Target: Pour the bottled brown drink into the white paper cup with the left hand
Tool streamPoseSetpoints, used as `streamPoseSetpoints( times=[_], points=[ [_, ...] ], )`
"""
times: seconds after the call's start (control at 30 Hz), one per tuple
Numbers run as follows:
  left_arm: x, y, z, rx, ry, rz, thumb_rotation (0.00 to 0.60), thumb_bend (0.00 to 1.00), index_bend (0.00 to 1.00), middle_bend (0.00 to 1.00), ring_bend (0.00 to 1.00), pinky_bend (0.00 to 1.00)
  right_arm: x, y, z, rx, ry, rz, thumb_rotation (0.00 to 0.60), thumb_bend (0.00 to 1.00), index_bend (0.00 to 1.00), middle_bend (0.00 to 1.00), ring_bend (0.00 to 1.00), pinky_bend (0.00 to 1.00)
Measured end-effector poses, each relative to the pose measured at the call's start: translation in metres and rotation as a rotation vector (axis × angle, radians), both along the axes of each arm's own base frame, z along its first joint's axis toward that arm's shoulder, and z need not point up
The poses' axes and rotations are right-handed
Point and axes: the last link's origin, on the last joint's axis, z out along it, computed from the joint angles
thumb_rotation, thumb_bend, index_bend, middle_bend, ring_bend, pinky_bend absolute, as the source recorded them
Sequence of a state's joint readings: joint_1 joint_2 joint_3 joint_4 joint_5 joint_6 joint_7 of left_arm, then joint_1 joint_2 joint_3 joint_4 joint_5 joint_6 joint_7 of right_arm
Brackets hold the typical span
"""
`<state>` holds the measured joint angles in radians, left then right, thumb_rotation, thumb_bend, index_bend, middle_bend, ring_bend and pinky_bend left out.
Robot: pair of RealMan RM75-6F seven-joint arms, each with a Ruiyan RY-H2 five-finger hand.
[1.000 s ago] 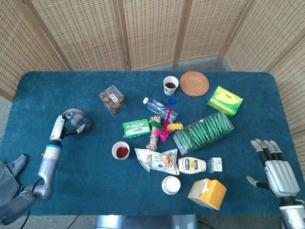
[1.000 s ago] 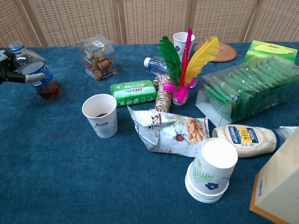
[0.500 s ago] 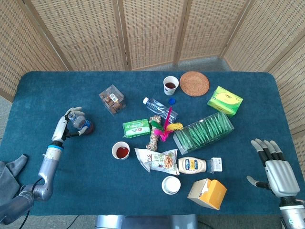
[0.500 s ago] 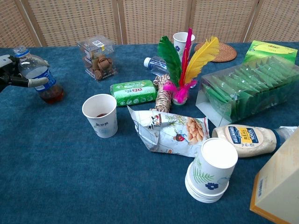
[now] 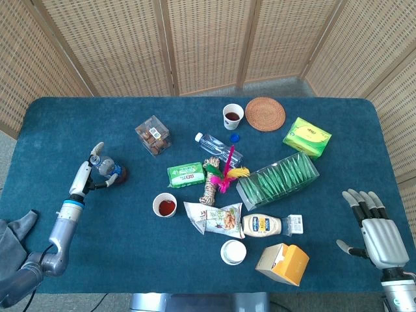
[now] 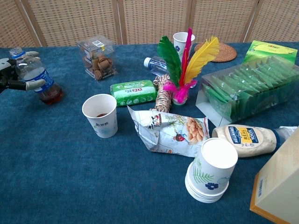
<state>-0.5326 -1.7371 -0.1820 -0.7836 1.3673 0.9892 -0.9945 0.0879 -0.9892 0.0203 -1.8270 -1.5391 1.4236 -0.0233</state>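
Note:
The clear bottle [image 5: 107, 169] [image 6: 36, 77] leans to the left at the table's left side, uncapped, with a little brown drink at its bottom. My left hand [image 5: 88, 174] [image 6: 14, 77] reaches it from the left; its fingers [image 6: 32, 85] still wrap the bottle's body. The white paper cup [image 5: 164, 205] [image 6: 100, 115] stands to the right and nearer the front, apart from the bottle, with brown drink in it. My right hand [image 5: 376, 229] hovers open at the front right edge, holding nothing.
A second cup [image 5: 233, 116] with dark drink stands at the back beside a woven coaster [image 5: 265, 113]. A snack box [image 5: 153, 135], green packet [image 5: 186, 174], water bottle [image 5: 218, 148], feather shuttlecock [image 6: 180, 70], chip bag [image 6: 170, 130], stacked cups [image 6: 210, 170] and mayonnaise [image 5: 263, 225] crowd the middle.
The left hand has brought the bottle from a tilted, lifted pose down to the table, where it still leans. The right hand has not moved.

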Motion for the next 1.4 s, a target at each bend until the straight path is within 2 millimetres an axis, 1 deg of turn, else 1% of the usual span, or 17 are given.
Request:
streamPoseSetpoints(
  times=[0.23,0.53,0.9,1.4],
  points=[
    [0.000,-0.002,0.000,-0.017,0.008,-0.013,0.600,0.39,0.00,0.00,0.00,0.00,0.000,0.000,0.000,-0.001,0.000,0.001,0.600,0.00,0.00,0.00,0.00,0.00],
    [-0.001,-0.004,0.002,-0.027,0.030,-0.014,0.600,0.36,0.00,0.00,0.00,0.00,0.000,0.000,-0.001,0.003,0.003,0.003,0.600,0.00,0.00,0.00,0.00,0.00],
    [-0.004,-0.003,0.006,-0.027,0.047,-0.002,0.600,0.28,0.00,0.00,0.00,0.00,0.001,0.000,-0.002,0.008,0.008,0.004,0.600,0.00,0.00,0.00,0.00,0.00],
    [-0.005,-0.008,0.010,-0.014,0.052,-0.008,0.600,0.27,0.00,0.00,0.00,0.00,0.002,0.002,-0.002,0.008,0.004,0.009,0.600,0.00,0.00,0.00,0.00,0.00]
  ],
)
